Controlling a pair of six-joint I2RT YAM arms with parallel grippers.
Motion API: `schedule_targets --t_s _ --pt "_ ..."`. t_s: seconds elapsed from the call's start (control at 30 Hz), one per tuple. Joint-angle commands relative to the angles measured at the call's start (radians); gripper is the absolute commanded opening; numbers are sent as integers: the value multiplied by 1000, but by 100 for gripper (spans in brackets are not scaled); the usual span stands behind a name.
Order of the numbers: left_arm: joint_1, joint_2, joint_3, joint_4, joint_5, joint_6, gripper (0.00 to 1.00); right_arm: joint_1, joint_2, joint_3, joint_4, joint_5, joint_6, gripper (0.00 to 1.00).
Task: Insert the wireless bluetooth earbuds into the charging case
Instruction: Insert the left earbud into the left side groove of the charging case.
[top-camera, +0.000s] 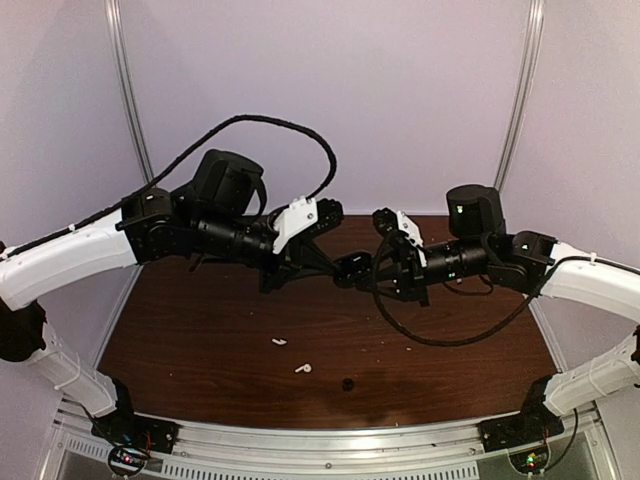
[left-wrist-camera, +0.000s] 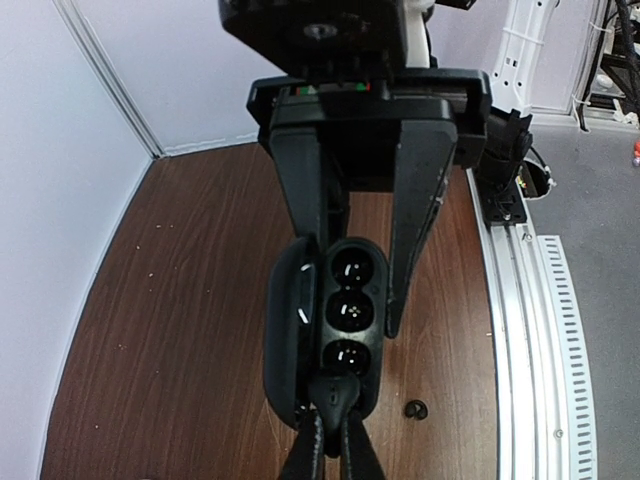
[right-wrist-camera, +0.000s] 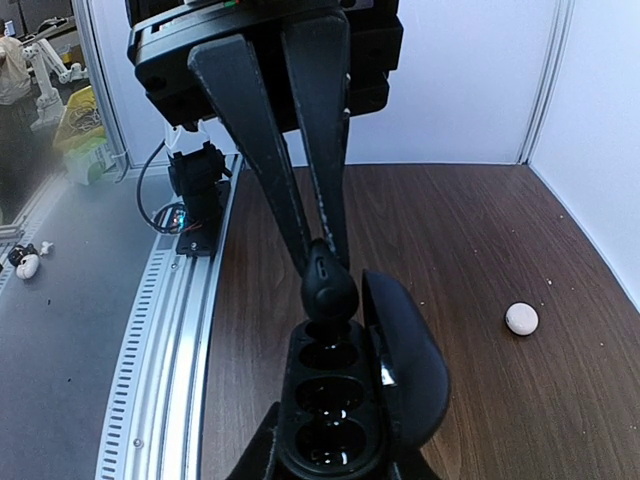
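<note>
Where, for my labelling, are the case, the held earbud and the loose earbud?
case (left-wrist-camera: 350, 310), left wrist view, inner tray.
held earbud (right-wrist-camera: 328, 285), right wrist view, rounded body.
loose earbud (top-camera: 347, 384), top view, centre.

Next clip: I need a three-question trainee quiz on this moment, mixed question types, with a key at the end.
1. True or false: the charging case has its lid closed.
2. What does the right gripper pinch? A nothing; B a black earbud; C the case's lid.
3. In the top view, how many white stemmed earbuds lie on the table?

Key: 1 false, it is held open; 2 B; 3 two.
</note>
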Motion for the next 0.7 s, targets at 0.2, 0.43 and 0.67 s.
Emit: schedule_targets --t_s 0.2,0.43,0.67 --pt "-7 18 13 5 -1 -8 3 10 8 44 -9 30 -22 0" --pt "-18 30 24 1 -16 -15 4 13 4 44 -7 32 -23 0" --pt "-25 36 15 -3 -20 -18 4 18 1 46 -10 38 -26 0"
